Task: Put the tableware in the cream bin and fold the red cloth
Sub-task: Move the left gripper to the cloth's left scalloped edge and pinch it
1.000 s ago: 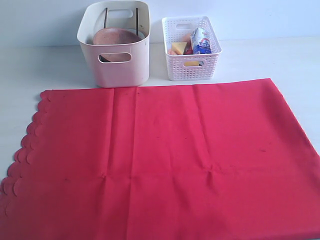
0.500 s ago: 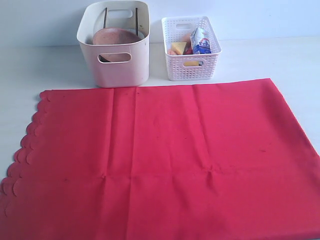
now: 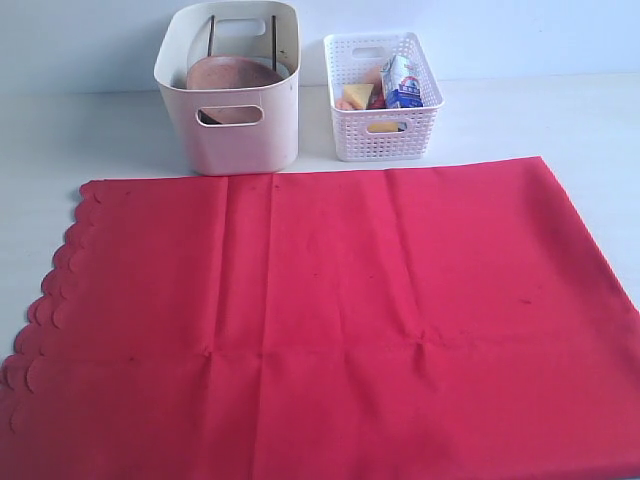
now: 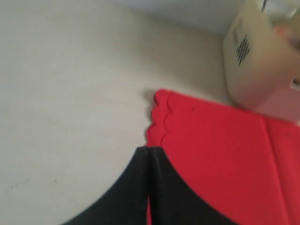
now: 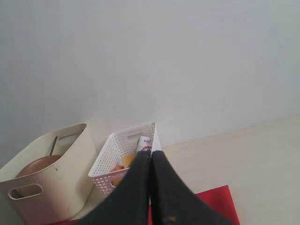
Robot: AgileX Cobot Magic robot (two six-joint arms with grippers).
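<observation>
The tableware part of the task is being judged as finished. The round brown wooden plate (image 3: 235, 75) and the pair of dark chopsticks (image 3: 211, 40) are being shown inside the cream bin (image 3: 228, 130), and no tableware is being seen on the table (image 3: 80, 130). The other pieces are being hidden by the bin wall, so they cannot be confirmed.

The red cloth (image 3: 330, 320) is lying flat and fully spread just in front of the bin and the white lattice basket (image 3: 383, 135), with its scalloped edge toward the left arm's side. No fold is being seen, so folding is being taken as the step in hand.

The left gripper (image 4: 148, 150) is being shown with its jaws pressed together and nothing between them, near the scalloped corner beside the cream bin. The right gripper (image 5: 151, 154) is likewise closed and empty, raised short of the opposite far corner and facing the two containers. Neither one is touching the fabric.

For the next move, both jaws are probably needing to be opened and lowered onto an edge. The thin fabric must be pinched cleanly, then carried evenly to the opposite edge.
</observation>
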